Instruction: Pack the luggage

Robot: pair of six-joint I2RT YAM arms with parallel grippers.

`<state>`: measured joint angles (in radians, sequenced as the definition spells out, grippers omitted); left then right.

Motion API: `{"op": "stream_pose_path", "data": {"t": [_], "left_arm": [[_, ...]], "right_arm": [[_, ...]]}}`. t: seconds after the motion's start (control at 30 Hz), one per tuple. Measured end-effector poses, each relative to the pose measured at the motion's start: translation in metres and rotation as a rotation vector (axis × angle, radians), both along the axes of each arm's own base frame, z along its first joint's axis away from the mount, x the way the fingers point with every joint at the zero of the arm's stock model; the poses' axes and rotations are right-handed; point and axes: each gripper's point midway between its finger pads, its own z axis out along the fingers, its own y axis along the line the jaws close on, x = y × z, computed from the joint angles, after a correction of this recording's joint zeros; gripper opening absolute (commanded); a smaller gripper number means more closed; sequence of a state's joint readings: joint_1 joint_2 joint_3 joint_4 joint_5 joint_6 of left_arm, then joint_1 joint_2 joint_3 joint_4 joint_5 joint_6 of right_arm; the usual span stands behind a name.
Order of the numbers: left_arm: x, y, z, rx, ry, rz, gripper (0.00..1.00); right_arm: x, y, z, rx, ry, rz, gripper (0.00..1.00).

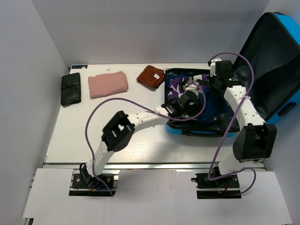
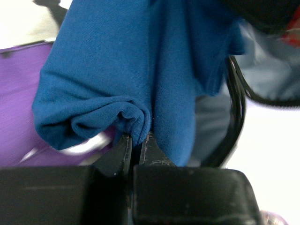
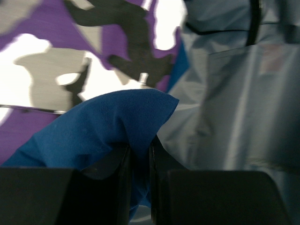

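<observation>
Luggage (image 1: 269,70) open, lid raised, at right side of table (image 1: 117,140).
Left gripper (image 2: 137,140) and right gripper (image 3: 139,145) each clenched on a fold of blue cloth (image 2: 117,70), over purple camouflage garment (image 3: 47,37) inside.

The suitcase (image 1: 293,70) has a hard blue shell, plastic by the look of it, smooth and shiny. Its lining (image 3: 234,103) is thin grey fabric, sleek with a faint sheen. The blue cloth (image 2: 117,61) is a fine knit, soft and matt; the purple patterned cloth (image 3: 42,37) looks smoother and flatter. The table (image 1: 140,145) is plain white with a dull finish. Left of the suitcase, the pink cloth (image 1: 108,84) and brown cloth (image 1: 151,76) look soft and matt.
</observation>
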<state>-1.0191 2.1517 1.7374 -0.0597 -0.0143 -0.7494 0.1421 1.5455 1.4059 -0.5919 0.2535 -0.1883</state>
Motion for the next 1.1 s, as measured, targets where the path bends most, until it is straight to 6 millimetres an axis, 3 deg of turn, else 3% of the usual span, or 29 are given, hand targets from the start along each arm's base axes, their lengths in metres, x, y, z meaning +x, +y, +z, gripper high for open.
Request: {"op": "stream_pose_path", "data": {"t": [0.13,0.33,0.63,0.73,0.77,0.83,0.87,0.9,1.0,1.1], "left_arm": [[0.008,-0.04,-0.011,-0.033,0.019,0.053,0.0],[0.015,-0.083,-0.006,-0.12,0.015,0.12,0.02],[0.027,-0.104,-0.008,-0.242,-0.013,0.204,0.09],[0.03,-0.106,-0.007,-0.263,-0.028,0.208,0.2],[0.031,-0.106,-0.005,-0.274,-0.034,0.21,0.28],[0.032,-0.107,-0.003,-0.293,-0.048,0.208,0.53],[0.03,-0.108,-0.005,-0.292,-0.046,0.196,0.7],[0.026,-0.109,-0.009,-0.283,-0.045,0.177,0.98],[0.011,-0.117,-0.014,-0.255,-0.058,0.111,0.98],[0.003,-0.117,-0.015,-0.197,-0.107,0.067,0.98]], "right_arm": [[0.013,-0.03,-0.003,-0.069,0.028,0.029,0.0],[0.029,-0.061,-0.004,-0.143,0.035,0.088,0.0],[0.047,-0.082,-0.001,-0.23,0.026,0.213,0.0],[0.052,-0.079,0.001,-0.23,0.006,0.272,0.0],[0.055,-0.078,0.001,-0.232,-0.002,0.288,0.0],[0.061,-0.076,-0.001,-0.24,-0.012,0.318,0.0],[0.066,-0.076,-0.003,-0.245,-0.017,0.331,0.0],[0.074,-0.076,-0.004,-0.254,-0.027,0.341,0.0],[0.094,-0.078,-0.012,-0.283,-0.048,0.368,0.0],[0.097,-0.077,-0.021,-0.307,-0.038,0.408,0.0]]}}
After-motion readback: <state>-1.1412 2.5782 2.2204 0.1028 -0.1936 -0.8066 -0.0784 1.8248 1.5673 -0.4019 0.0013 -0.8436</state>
